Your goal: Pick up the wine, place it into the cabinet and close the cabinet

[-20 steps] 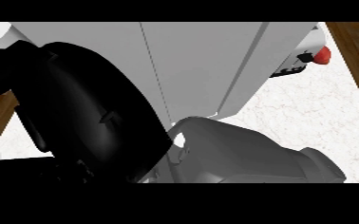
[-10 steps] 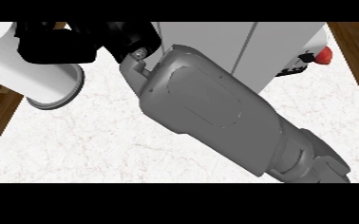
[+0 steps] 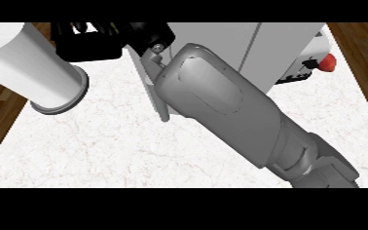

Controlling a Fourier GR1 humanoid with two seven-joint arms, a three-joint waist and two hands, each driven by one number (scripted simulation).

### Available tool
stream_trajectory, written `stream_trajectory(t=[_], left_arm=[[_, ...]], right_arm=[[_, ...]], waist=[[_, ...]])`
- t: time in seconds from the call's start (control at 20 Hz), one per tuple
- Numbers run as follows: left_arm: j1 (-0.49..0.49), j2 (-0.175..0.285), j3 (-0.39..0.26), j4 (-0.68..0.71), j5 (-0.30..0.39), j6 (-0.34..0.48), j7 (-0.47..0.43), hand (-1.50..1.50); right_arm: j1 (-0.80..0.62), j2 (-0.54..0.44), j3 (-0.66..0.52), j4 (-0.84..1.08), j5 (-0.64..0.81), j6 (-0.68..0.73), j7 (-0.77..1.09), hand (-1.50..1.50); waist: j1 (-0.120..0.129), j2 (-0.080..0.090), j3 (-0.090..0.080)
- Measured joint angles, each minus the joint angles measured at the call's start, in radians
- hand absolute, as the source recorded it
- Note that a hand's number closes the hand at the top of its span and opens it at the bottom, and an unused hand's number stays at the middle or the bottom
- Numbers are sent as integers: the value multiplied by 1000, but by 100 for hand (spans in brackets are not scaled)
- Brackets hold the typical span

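No wine bottle shows anywhere in the head view. The white cabinet (image 3: 287, 44) fills the top centre and right. A thin door panel (image 3: 149, 85) juts from it edge-on, toward me. My right forearm (image 3: 223, 102) crosses from the lower right up to that panel. Its black right hand (image 3: 149, 33) sits at the panel's top, partly cut off by the view's edge. A white cylindrical object stands at the left. The left hand is not in view. What the right hand holds is hidden.
White marble counter (image 3: 108, 146) spreads below and left of the arm. A wooden floor strip (image 3: 9, 112) runs along its left edge. At the right, a grey appliance with a red knob (image 3: 327, 63) stands against the cabinet.
The large black hand that filled the left of the view has drawn back to the top. The right forearm has swung up and left to the door panel, and has since held almost still.
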Motion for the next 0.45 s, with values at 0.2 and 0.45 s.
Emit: stream_trajectory(t=[0.2, 0.45], left_arm=[[-6, 7, 16, -3, 11, 8, 11, 150], [-13, 8, 19, -11, 13, 18, 18, 150]], right_arm=[[14, -9, 11, 11, 21, 21, -64, 150], [29, -19, 18, 14, 36, 45, -129, 150]], waist=[[4, -6, -5], [6, -8, -14]])
